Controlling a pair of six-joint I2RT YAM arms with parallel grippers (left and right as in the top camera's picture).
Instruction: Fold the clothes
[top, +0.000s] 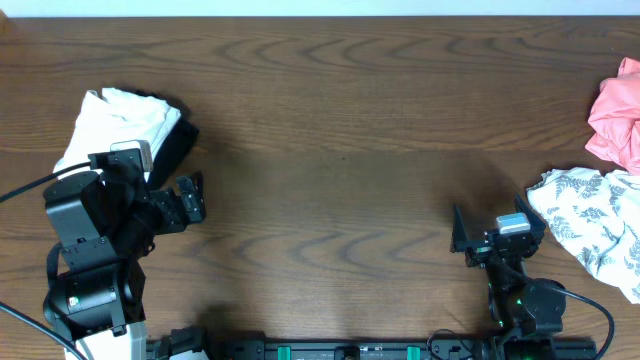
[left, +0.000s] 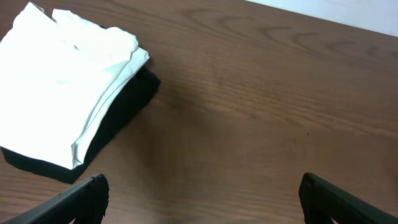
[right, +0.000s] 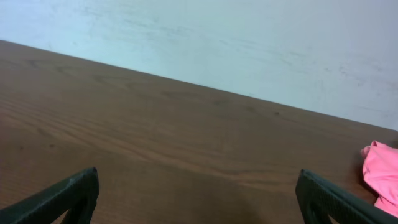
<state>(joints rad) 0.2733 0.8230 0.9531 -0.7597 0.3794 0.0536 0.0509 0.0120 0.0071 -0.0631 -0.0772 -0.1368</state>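
Nearby, folded white T-shirt (left: 62, 81) lies apart from left end effector (left: 203, 190).

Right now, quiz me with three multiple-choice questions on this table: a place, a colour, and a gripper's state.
1. Where is the pink garment? A. far left B. far right C. centre
2. What colour is the cloth under the white shirt? A. black B. pink C. green
3. The left gripper is: A. shut on the shirt B. open, empty C. shut on nothing
Key: 1 B, it lies at the table's far right; 2 A, black shows beneath the shirt's edge; 3 B, its fingers stand wide apart, nothing between them.
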